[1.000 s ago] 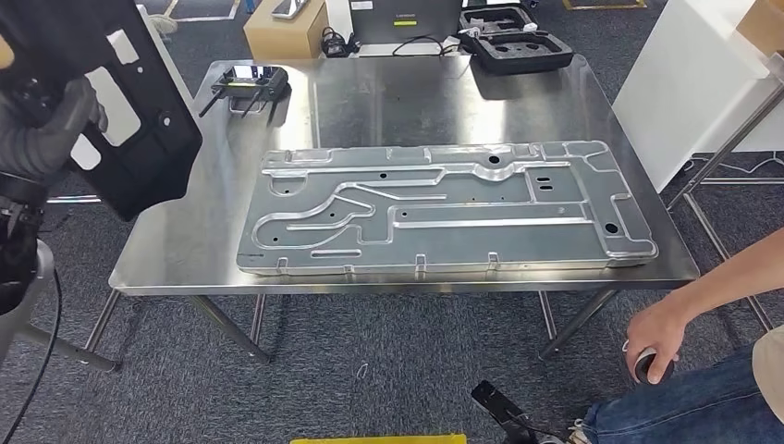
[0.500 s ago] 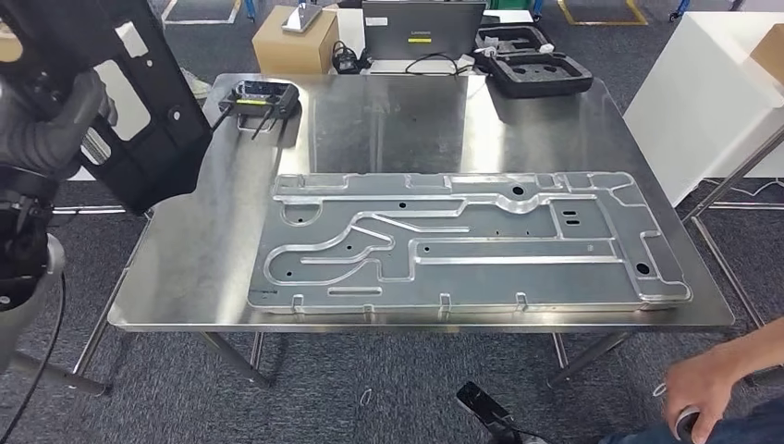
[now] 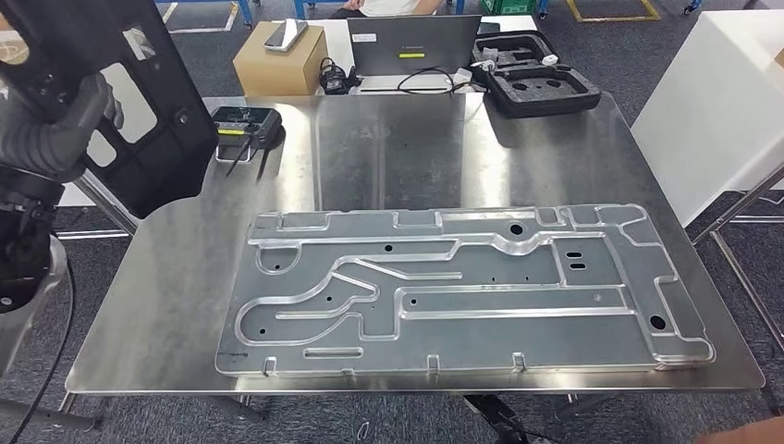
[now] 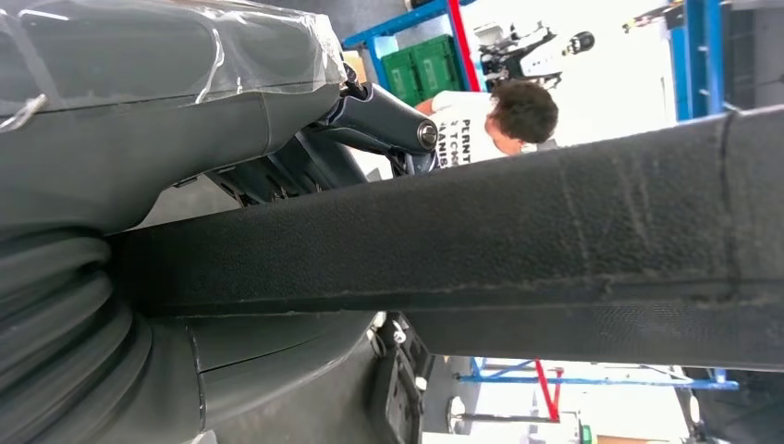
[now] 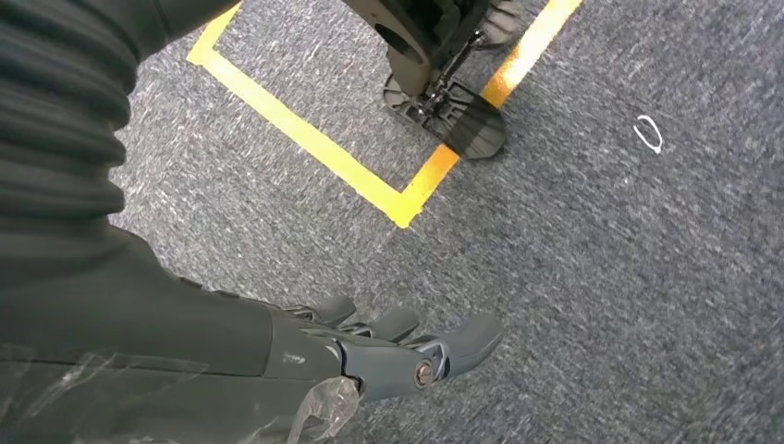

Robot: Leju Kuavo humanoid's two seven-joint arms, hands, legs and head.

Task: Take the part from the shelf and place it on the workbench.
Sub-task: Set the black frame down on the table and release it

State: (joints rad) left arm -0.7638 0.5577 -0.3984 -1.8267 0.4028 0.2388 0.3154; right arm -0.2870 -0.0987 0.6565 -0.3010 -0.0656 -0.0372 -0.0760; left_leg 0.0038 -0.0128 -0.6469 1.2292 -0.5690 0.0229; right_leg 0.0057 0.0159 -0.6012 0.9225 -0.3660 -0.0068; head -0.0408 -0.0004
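Note:
In the head view my left hand (image 3: 54, 129) grips a flat black part (image 3: 171, 148) with several cut-outs, held upright in the air off the far left corner of the steel workbench (image 3: 398, 157). The part's thick black edge (image 4: 555, 231) crosses the left wrist view, with the left hand (image 4: 166, 102) wrapped around it. My right hand (image 5: 370, 356) hangs over grey carpet, its fingers apart and holding nothing.
A large pressed aluminium plate (image 3: 462, 287) covers the near half of the workbench. A remote controller (image 3: 242, 125) lies at the far left corner. Beyond are a cardboard box (image 3: 277, 55), a laptop (image 3: 416, 46) and a black foam case (image 3: 541, 88). A white cabinet (image 3: 721, 102) stands right.
The whole picture has shifted: the camera has come closer and the workbench lies lower and larger. The black part stays in my left hand. The person's hand at lower right has almost left the picture.

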